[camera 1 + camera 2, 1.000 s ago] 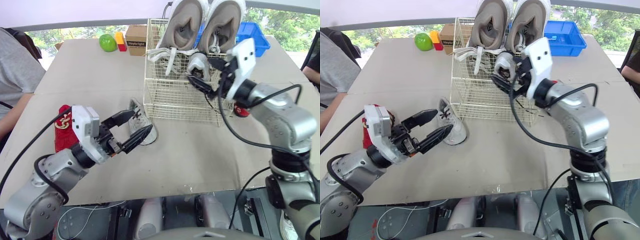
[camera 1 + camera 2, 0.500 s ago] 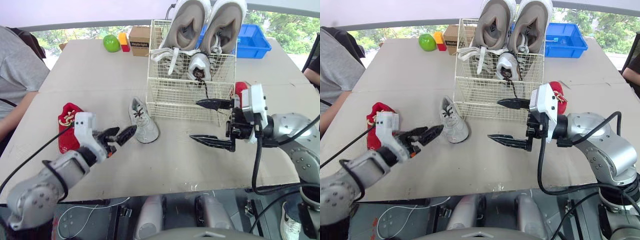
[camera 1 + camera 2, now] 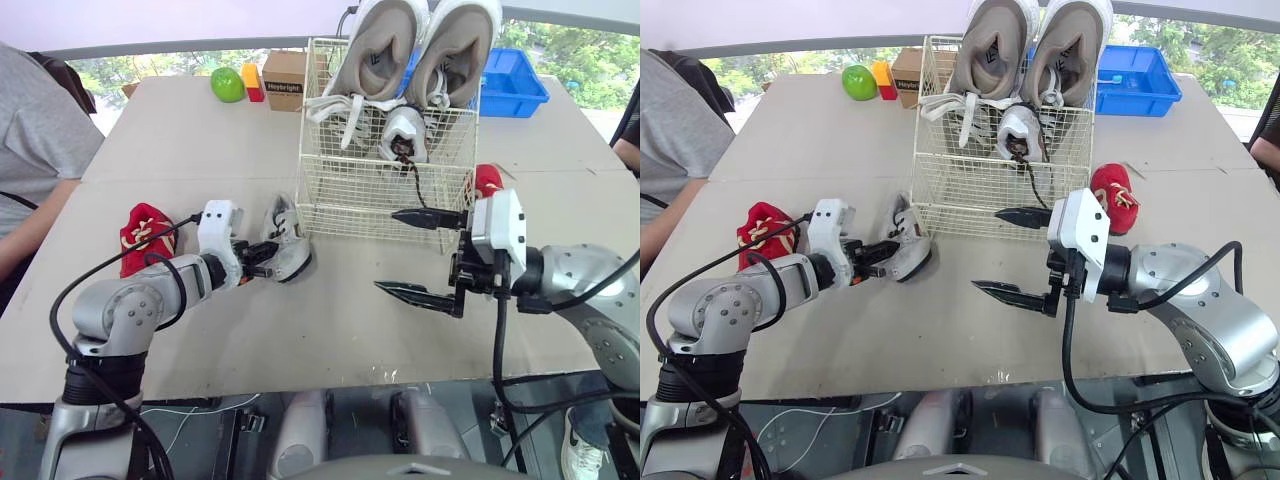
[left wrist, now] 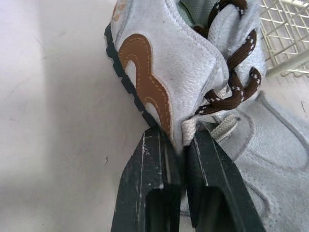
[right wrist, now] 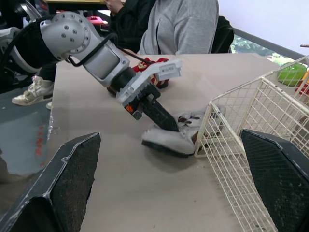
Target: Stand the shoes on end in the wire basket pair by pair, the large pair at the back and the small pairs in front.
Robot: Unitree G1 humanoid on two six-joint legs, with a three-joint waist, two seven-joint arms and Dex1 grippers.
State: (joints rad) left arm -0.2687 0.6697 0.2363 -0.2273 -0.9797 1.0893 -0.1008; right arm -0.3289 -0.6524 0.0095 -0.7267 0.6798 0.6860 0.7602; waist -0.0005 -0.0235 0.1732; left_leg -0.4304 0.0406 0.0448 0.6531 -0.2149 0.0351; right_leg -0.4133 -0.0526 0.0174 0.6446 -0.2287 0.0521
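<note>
Tabletop (image 3: 330,310): small grey shoe (image 3: 290,248), side pinched between left jaws; right jaws wide, empty.

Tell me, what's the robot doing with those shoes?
It's packing shoes into the basket. The big pair stands at the back, with one small grey shoe in front. The left pincer pinches its mate on the table beside the basket. The right pincer hangs open. Two red shoes lie on the table.
</note>
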